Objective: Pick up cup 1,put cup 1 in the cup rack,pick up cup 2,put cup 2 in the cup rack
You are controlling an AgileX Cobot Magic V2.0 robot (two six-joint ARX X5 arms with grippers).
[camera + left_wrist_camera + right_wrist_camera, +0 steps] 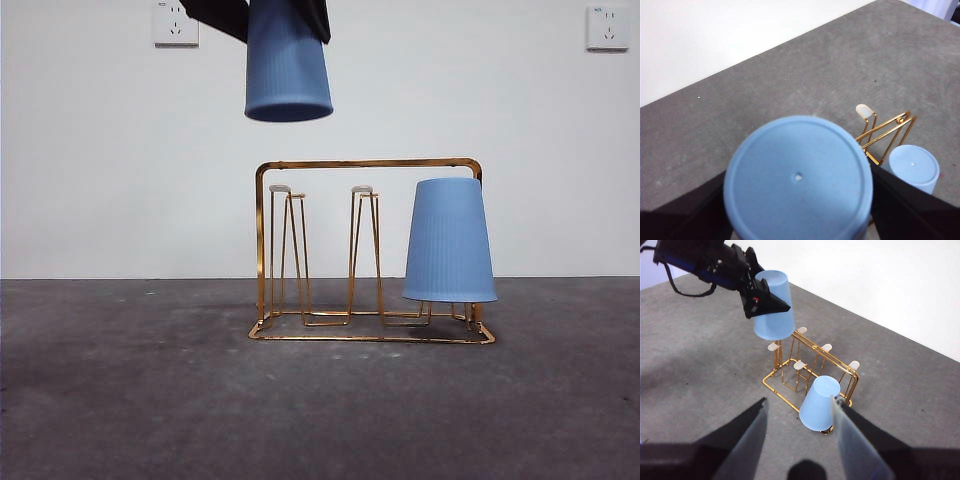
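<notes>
The gold wire cup rack [370, 165] stands mid-table. One blue cup [450, 240] sits upside down on its right-hand prong; it also shows in the left wrist view [914, 166] and the right wrist view [819, 403]. My left gripper [285, 15] is shut on a second blue cup [288, 65], held upside down high above the rack's left prongs [282, 190]. This cup fills the left wrist view [798, 177] and shows in the right wrist view [773, 312]. My right gripper [800, 425] is open and empty, back from the rack and above the table.
The dark grey table [120, 400] runs to a white wall with two sockets [175, 22]. Free prongs with pale tips [800, 365] stand on the rack's left and middle.
</notes>
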